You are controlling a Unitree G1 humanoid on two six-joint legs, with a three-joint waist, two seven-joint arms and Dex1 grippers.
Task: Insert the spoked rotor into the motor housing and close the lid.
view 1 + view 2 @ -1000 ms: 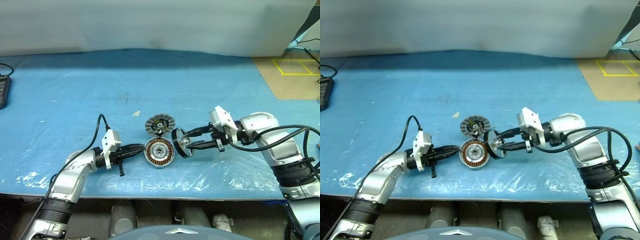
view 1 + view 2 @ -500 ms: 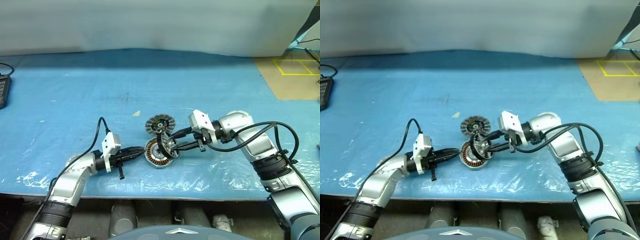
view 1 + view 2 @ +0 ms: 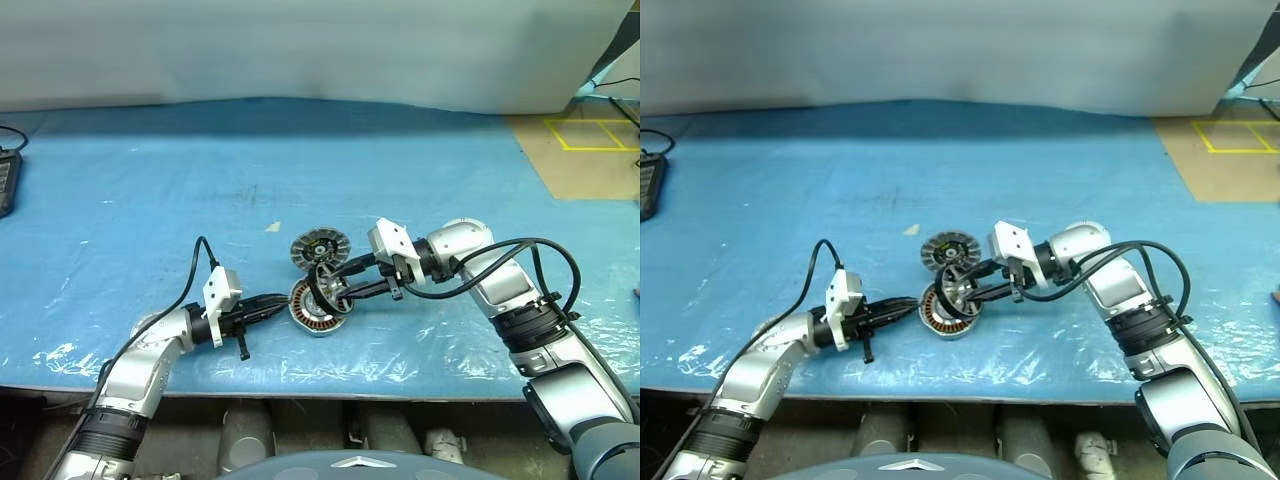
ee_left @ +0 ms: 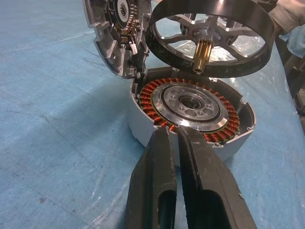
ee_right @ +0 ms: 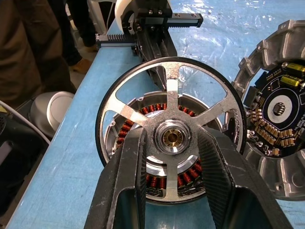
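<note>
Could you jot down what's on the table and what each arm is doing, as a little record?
surface: blue table
housing: open, copper windings showing
lid: slotted silver disc, propped up behind the housing
rotor: held tilted just above the housing, brass shaft pointing down
right end effector: shut on the rotor
left end effector: shut, tips at the housing's rim

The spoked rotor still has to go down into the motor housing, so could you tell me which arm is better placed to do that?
Right. The right gripper already holds the spoked rotor just above the motor housing; the left gripper is shut at the housing's rim.
</note>
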